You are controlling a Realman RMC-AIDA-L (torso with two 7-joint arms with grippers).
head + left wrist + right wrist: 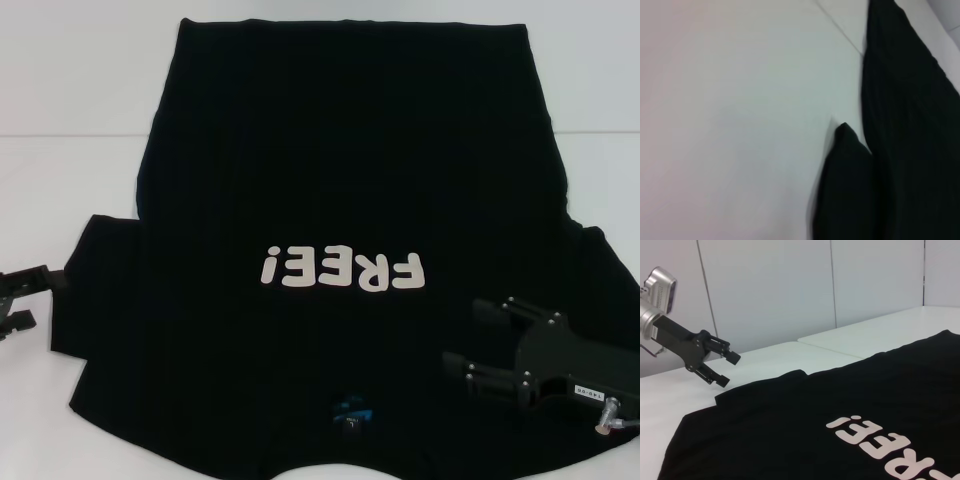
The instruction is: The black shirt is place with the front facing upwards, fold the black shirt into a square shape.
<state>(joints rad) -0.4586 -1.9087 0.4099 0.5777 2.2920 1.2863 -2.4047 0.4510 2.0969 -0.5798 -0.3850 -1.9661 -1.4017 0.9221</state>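
Note:
The black shirt lies flat on the white table, front up, with its white "FREE!" print and blue neck label toward me. My left gripper is open, just off the shirt's left sleeve and over bare table. It also shows in the right wrist view, above the table beside the sleeve tip. My right gripper is open and empty, over the shirt near its right shoulder. The left wrist view shows the sleeve and the shirt's side.
The white table extends on both sides of the shirt and beyond its hem. A seam between table panels runs behind the shirt. A white panelled wall stands behind the table on my left.

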